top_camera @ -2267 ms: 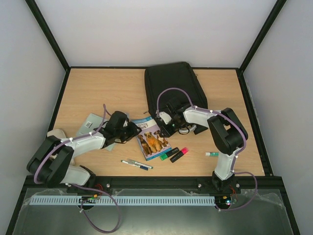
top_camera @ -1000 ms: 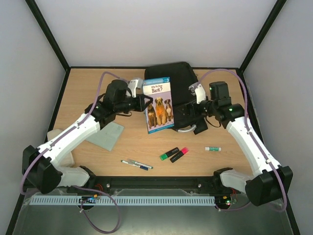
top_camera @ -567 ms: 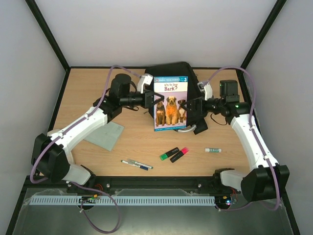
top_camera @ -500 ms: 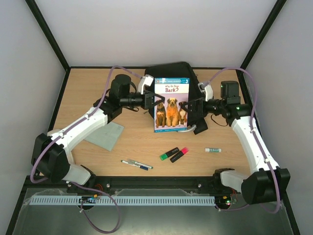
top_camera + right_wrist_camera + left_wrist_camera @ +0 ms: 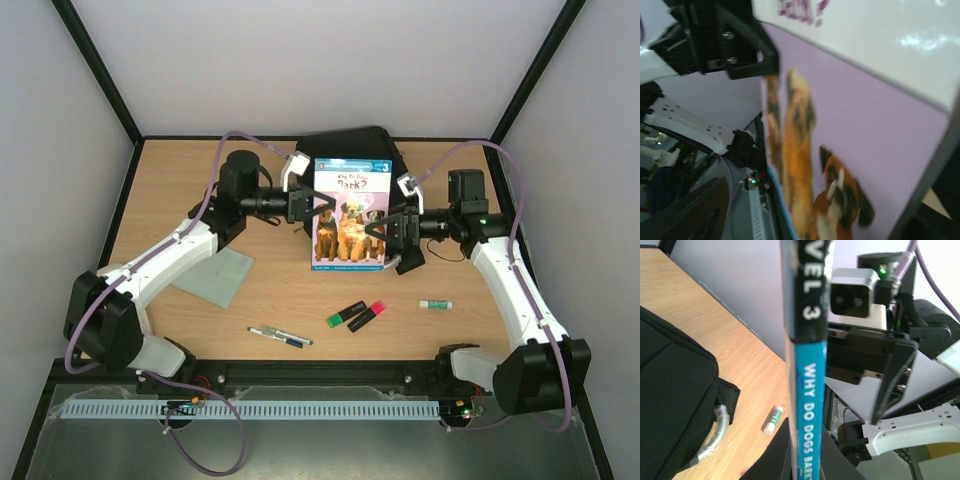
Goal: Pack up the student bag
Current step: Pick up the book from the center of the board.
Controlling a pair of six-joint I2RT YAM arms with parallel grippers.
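The student bag [image 5: 355,142] lies flat at the back of the table, mostly hidden behind a dog picture book [image 5: 348,215] held upright above it. My left gripper [image 5: 303,207] is shut on the book's left edge; in the left wrist view the blue spine [image 5: 810,390] runs straight up from the jaws. My right gripper [image 5: 388,228] is open and straddles the book's right edge. The cover [image 5: 865,125] fills the space between its jaws, and I see no contact with either finger. The bag [image 5: 670,405] and its grey handle [image 5: 712,440] lie below.
A green highlighter [image 5: 346,314] and a pink highlighter [image 5: 367,315] lie side by side near the front. A pen [image 5: 280,337] lies left of them, a glue stick [image 5: 435,304] to the right. A grey flat pouch [image 5: 215,275] lies under the left arm.
The left gripper lifted the book off the table and carried it upright to above the bag. The right arm rose and came to the book's right edge, its jaws narrowing.
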